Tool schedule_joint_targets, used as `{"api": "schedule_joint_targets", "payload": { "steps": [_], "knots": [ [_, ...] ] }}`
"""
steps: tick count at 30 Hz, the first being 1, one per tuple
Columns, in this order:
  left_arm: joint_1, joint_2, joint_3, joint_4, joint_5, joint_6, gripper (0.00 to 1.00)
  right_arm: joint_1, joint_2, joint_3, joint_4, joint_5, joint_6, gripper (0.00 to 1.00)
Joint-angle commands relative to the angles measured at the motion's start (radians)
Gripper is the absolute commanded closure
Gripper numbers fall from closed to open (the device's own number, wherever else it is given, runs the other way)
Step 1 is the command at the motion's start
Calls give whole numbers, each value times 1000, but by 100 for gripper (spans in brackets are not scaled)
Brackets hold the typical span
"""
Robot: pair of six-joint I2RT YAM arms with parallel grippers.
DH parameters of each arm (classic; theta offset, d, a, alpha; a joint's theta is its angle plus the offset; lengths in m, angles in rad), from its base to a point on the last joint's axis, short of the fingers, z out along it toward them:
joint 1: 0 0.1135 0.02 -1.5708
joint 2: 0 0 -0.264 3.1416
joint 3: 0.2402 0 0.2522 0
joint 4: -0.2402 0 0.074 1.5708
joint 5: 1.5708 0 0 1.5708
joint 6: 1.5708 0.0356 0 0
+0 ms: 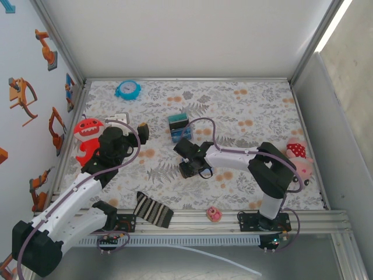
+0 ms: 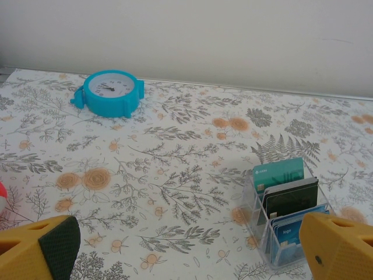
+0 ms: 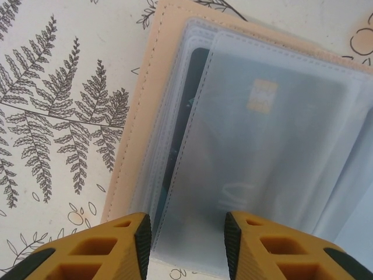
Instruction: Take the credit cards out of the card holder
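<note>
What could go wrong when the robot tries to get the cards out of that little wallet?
1. The right gripper might pinch the clear sleeve instead of the card inside it, so nothing slides out.
2. Nothing seems to pin the card holder down, so a pull could drag or lift the whole thing.
</note>
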Motion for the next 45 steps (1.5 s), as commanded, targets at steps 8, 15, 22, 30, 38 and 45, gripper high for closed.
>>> {"api": "schedule_joint_targets", "payload": {
  "steps": [8, 15, 22, 30, 38, 45],
  "knots": [
    [-1, -3, 24, 7, 7, -14, 3, 8, 30, -30, -22, 43, 14, 68],
    [-2, 1, 33, 0, 3, -5, 3, 10, 57, -25, -46, 74, 13, 69],
    [-2, 8, 36, -2, 6, -7, 3, 10, 40, -18, -50, 95, 14, 85],
    [-2, 22, 63, -14, 32, 0, 3, 10, -67, 5, -50, 138, 14, 91],
    [-4, 14, 65, -15, 64, 10, 3, 4, -88, -2, -63, 198, 41, 91],
    [-4, 7, 59, -20, 61, 6, 3, -12, -98, -10, -77, 220, 53, 85]
  ]
}}
